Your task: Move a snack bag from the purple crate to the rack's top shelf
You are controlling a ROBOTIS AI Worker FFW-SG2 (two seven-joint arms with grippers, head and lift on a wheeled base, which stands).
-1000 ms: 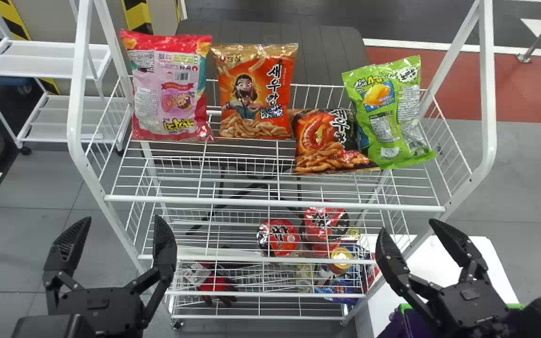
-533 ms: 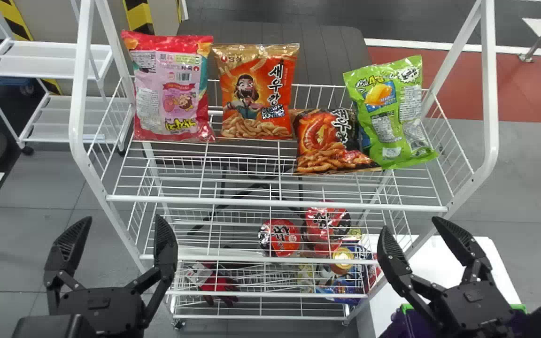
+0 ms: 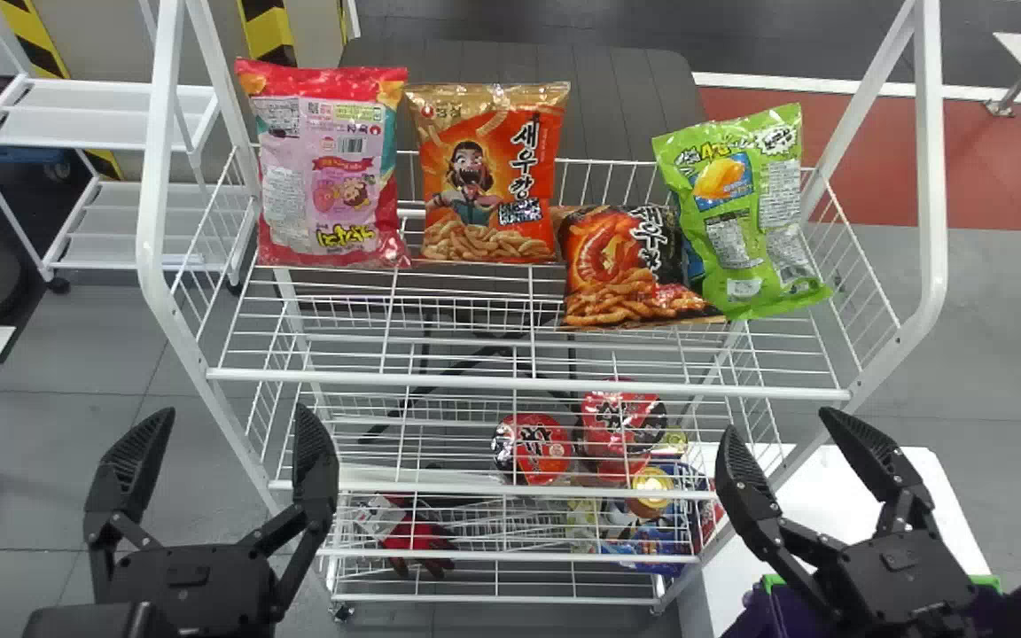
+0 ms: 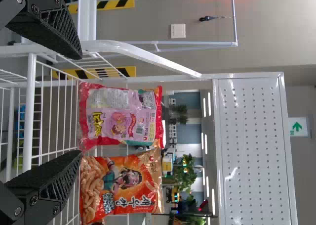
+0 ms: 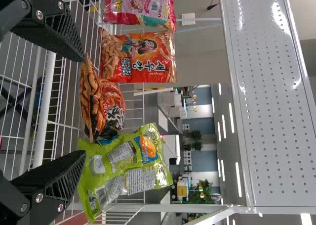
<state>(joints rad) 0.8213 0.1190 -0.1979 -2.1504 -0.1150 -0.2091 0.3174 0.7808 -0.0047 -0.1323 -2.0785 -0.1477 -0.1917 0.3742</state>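
Yes, jaws gape wide (left gripper, right gripper).

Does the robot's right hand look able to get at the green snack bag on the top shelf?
Probably yes: the right hand is open and empty, facing the green bag, and nothing seems to stand between them except the low front rail.

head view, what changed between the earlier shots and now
The rack, the snack bags on it and the purple crate sit slightly farther right in the picture, probably because the viewpoint shifted. The right claw has also drifted slightly right. Nothing was grasped or released: it and the left claw stay open and empty, and the bags keep their arrangement.
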